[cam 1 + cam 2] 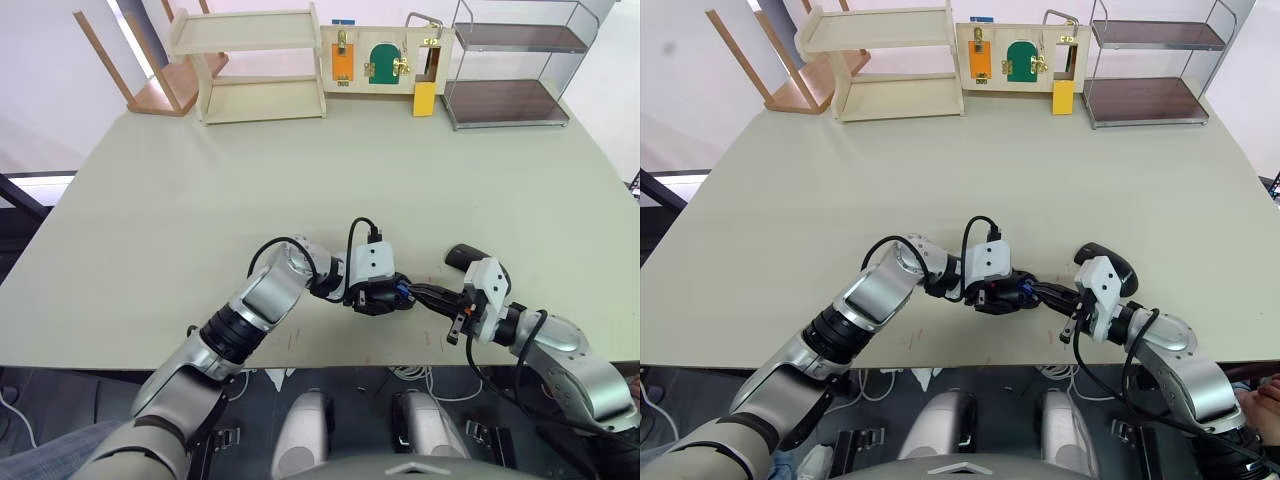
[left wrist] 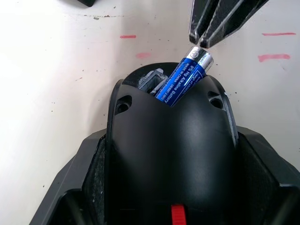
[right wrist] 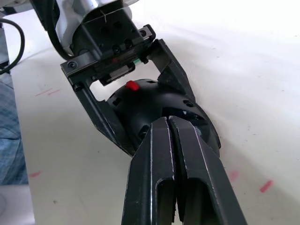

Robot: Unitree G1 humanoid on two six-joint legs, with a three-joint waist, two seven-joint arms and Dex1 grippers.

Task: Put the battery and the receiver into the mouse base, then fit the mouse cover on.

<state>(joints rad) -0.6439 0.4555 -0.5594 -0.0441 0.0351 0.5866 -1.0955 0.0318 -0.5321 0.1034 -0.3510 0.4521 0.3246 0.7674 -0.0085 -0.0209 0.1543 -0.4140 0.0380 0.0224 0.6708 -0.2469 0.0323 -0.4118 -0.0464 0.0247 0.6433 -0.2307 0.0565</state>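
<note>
Counter (image 1: 300, 190): pale surface carrying the work near its front edge. Mouse cover (image 1: 1110, 262): glossy black shell lying on the counter just behind the right arm. Mouse base (image 2: 171, 154): clamped between the fingers of the left claw (image 1: 380, 297). Right claw (image 2: 220, 21): fingers together, tips touching the upper end of the battery (image 2: 183, 80). The battery sits tilted, lower end in the compartment, upper end raised. Risk: an off-axis push could jam the cell or flick it out.
</note>
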